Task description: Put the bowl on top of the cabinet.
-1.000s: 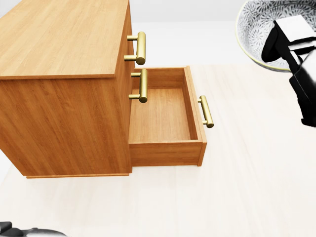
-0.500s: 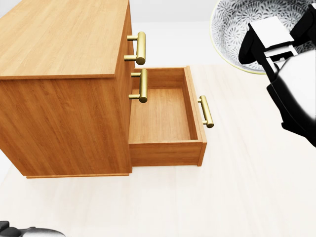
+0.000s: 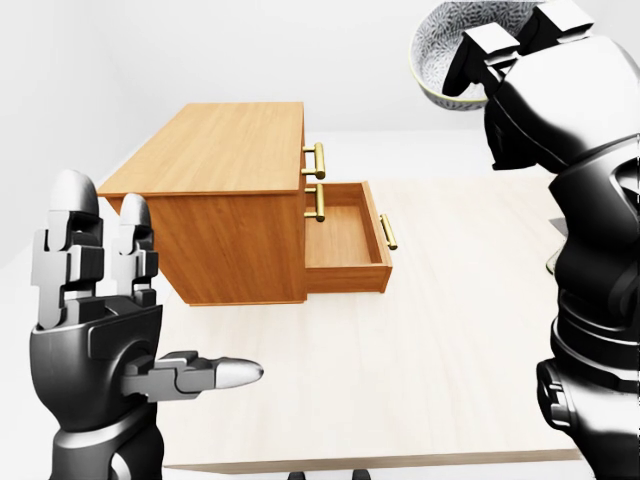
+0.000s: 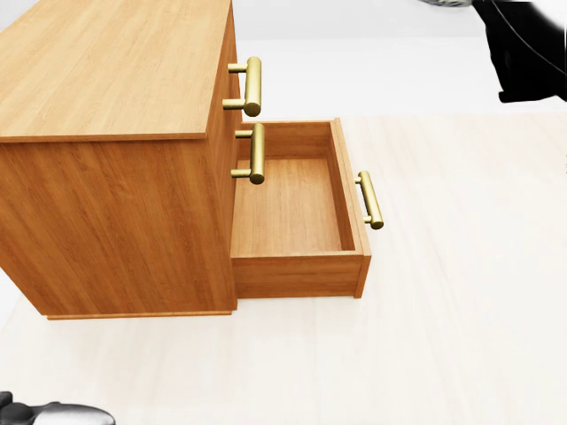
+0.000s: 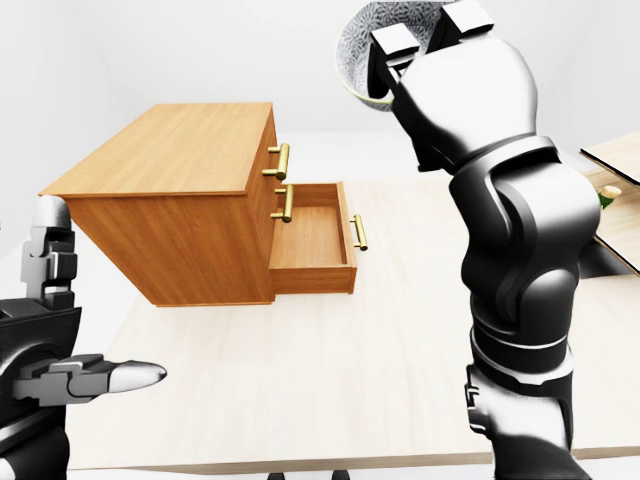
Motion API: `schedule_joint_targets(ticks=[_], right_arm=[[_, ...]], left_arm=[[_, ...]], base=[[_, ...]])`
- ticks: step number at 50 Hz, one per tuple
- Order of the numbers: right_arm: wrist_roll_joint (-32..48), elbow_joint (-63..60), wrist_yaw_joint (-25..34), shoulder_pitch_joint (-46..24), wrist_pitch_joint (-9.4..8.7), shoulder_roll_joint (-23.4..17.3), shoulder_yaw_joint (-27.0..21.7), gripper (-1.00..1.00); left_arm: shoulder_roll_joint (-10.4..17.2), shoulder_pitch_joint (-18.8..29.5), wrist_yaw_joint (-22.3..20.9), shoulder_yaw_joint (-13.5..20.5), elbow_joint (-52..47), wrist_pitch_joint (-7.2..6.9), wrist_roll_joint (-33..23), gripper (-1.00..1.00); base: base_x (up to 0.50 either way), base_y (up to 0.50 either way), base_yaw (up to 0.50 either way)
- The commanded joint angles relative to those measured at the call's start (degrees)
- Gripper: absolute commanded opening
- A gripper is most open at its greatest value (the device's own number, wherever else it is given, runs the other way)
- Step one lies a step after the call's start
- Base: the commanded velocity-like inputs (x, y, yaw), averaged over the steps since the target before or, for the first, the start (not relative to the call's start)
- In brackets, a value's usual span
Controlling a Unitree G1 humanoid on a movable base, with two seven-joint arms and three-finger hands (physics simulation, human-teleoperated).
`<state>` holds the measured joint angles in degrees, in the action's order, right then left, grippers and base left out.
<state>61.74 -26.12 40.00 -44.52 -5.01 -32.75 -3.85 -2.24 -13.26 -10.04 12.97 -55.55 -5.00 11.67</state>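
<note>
The patterned bowl point(image 3: 437, 52) is held high, right of and above the wooden cabinet point(image 3: 220, 165) in the left-eye view, with my right hand point(image 3: 500, 38) shut on its rim. Only a sliver of the bowl point(image 4: 447, 3) shows at the top edge of the head view, beside the black arm point(image 4: 530, 49). The cabinet's lowest drawer point(image 4: 288, 204) stands pulled out and empty. The cabinet top point(image 4: 106, 62) is bare. My left hand point(image 3: 150, 300) is raised at the lower left, fingers spread open, holding nothing.
The cabinet stands on a pale table point(image 3: 440, 330), whose near edge runs along the bottom of the eye views. Brass handles point(image 4: 252, 86) jut out to the cabinet's right. At the right edge of the right-eye view lie a wooden board point(image 5: 615, 160) and a dark recess.
My right hand has carried the bowl leftward and then up, until it almost left the head view at the top. The cabinet, the drawer and the camera have stayed put.
</note>
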Motion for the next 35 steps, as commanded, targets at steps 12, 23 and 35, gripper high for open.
schedule_joint_targets(ticks=[12, 23, 35], right_arm=[[4.98, 34.96, 0.0, -25.73, 0.01, 5.36, -0.64, -1.0], [3.68, 52.58, 0.0, -37.04, 0.01, 10.8, 1.74, -1.0], [0.52, 67.3, 0.0, -45.54, 0.01, 15.36, 3.48, -1.0]], left_arm=[[0.17, 0.39, 0.47, -0.03, 0.46, 0.0, -0.02, 1.0], [0.25, 0.45, 0.45, -0.25, 0.85, 0.0, -0.16, 1.0], [0.21, 0.34, 0.56, -0.55, 1.02, 0.0, -0.33, 1.0]], base=[[0.0, 0.0, 0.0], [0.0, 0.0, 0.0], [0.0, 0.0, 0.0]])
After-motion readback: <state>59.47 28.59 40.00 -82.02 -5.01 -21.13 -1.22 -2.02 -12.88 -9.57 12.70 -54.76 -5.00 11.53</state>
